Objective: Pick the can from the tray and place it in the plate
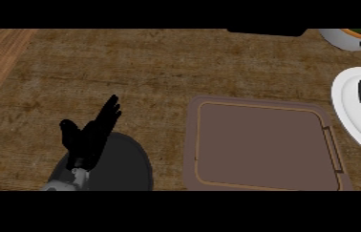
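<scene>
You are looking steeply down at a wooden counter (141, 73), and the brown tray (264, 147) sits at its lower right; take that tray as your landmark. Its inner floor is bare brown, bordered by a thin tan line, with a slim handle bar along its right rim. You cannot see the can on the tray or anywhere else in the view, so you cannot tell where it is. Just right of the tray, at the view's right edge, you see part of a white plate (345, 102), cut off by the frame; a dark patch shows at its very edge, too cropped to identify. Above and to the right of the tray, in the far corner, a sliver of a pale bowl (342, 37) with an orange inside peeks in. Straight above the tray, at the counter's far edge, lies a flat black shape (268, 31) that you cannot make out. Left of the tray, well apart from it, your left hand (88, 138) rises from the lower edge on its grey forearm, fingers straight and pointing up, thumb spread to the side, holding nothing and touching nothing. A dark round plate or mat lies on the counter, partly under that hand. Your right hand does not show at all.
</scene>
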Tool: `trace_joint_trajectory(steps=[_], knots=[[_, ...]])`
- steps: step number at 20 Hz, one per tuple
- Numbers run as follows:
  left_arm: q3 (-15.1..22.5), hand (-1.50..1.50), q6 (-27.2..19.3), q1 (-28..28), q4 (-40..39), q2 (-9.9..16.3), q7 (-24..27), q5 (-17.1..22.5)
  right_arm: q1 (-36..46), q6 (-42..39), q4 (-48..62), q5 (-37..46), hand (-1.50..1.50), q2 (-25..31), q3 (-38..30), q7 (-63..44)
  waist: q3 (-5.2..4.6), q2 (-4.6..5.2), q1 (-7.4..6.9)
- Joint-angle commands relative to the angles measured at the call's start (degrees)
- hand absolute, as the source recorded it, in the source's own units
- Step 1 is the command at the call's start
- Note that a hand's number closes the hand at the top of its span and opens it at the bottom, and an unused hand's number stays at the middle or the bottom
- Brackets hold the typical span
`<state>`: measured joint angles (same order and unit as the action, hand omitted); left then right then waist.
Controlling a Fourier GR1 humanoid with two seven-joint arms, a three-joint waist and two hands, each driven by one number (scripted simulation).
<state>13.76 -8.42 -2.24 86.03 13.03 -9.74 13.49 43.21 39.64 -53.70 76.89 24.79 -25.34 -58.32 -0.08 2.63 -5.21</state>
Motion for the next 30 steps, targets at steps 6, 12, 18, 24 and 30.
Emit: trace_joint_trajectory(steps=[6, 12, 18, 24, 30], knots=[[-0.13, 0.00, -1.84, -0.46, -3.02, -0.75, -2.32, -0.97, 0.53, 10.42, 5.09, 27.45, 1.50, -3.12, -6.79, -20.09, -0.03, -0.69, 1.14], [-0.46, 0.00, -0.68, 2.23, -3.05, -0.78, -0.97, -0.14, -3.25, 13.47, 4.72, 36.57, 1.50, -3.99, -14.78, -22.16, 0.14, -1.33, 2.49], [-1.30, 0.00, -0.12, 3.09, -1.45, 0.03, -2.89, 0.71, -5.70, 19.26, 6.62, 37.91, 1.50, -3.02, -22.01, -18.42, 0.24, -1.78, 3.24], [-1.20, 0.00, -1.69, 2.51, -4.49, -2.12, 0.09, -1.04, -5.49, 18.17, 10.72, 30.22, 1.50, -2.35, -30.99, -14.28, 0.28, -1.92, 4.64], [-0.60, 0.00, -0.42, 4.38, -1.94, -1.80, -1.57, -0.37, -3.22, 16.08, 24.72, 15.86, -1.50, 0.52, -33.67, -3.22, 0.33, -2.22, 4.12]])
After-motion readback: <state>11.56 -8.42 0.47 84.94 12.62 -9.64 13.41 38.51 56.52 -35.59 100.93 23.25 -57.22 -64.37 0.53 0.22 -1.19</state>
